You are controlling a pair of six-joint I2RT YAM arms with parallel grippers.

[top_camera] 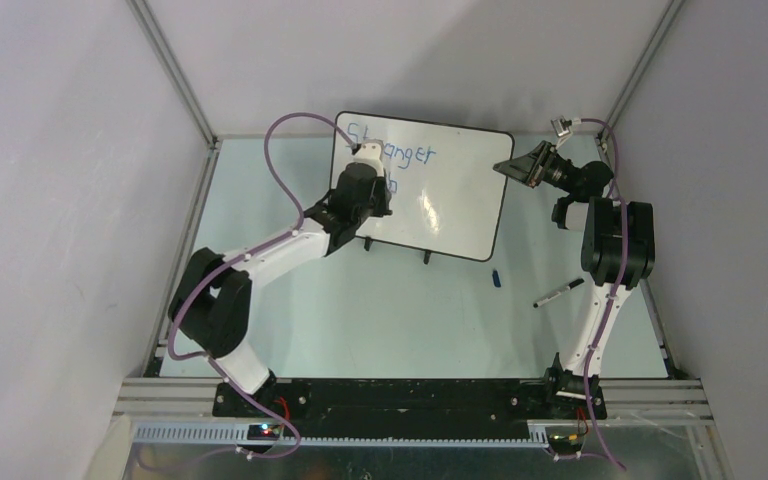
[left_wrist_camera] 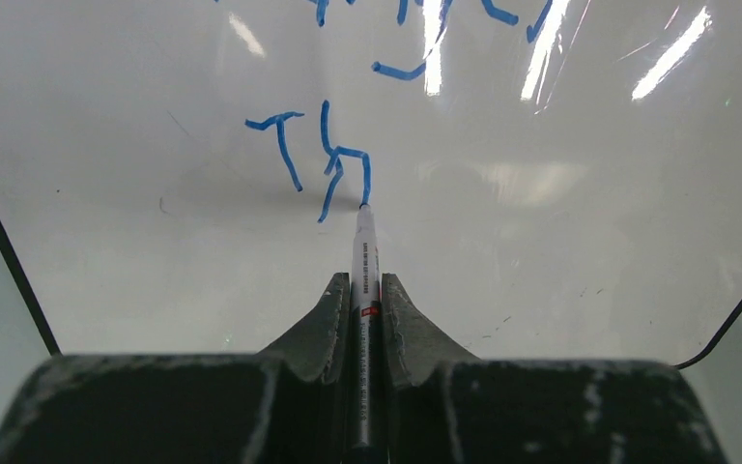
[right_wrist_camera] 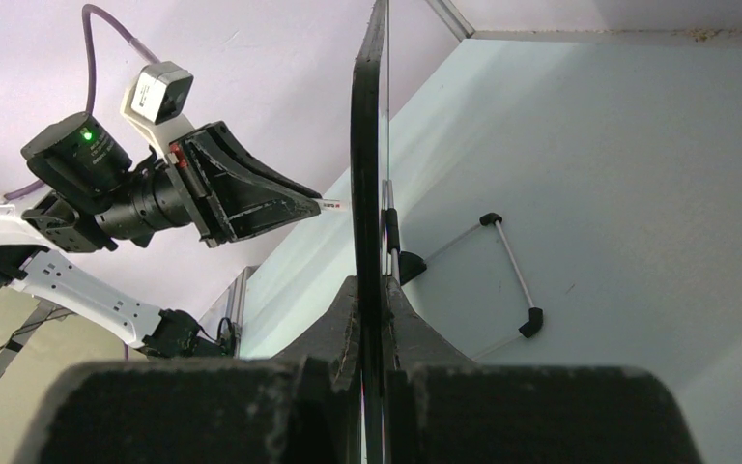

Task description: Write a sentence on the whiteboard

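Blue sentence [top_camera: 410, 155], whiteboard [top_camera: 460, 210] standing on long edge

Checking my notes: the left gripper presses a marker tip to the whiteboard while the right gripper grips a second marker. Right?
No. The right gripper is shut on the edge of the whiteboard instead, as the right wrist view shows. The rest holds.
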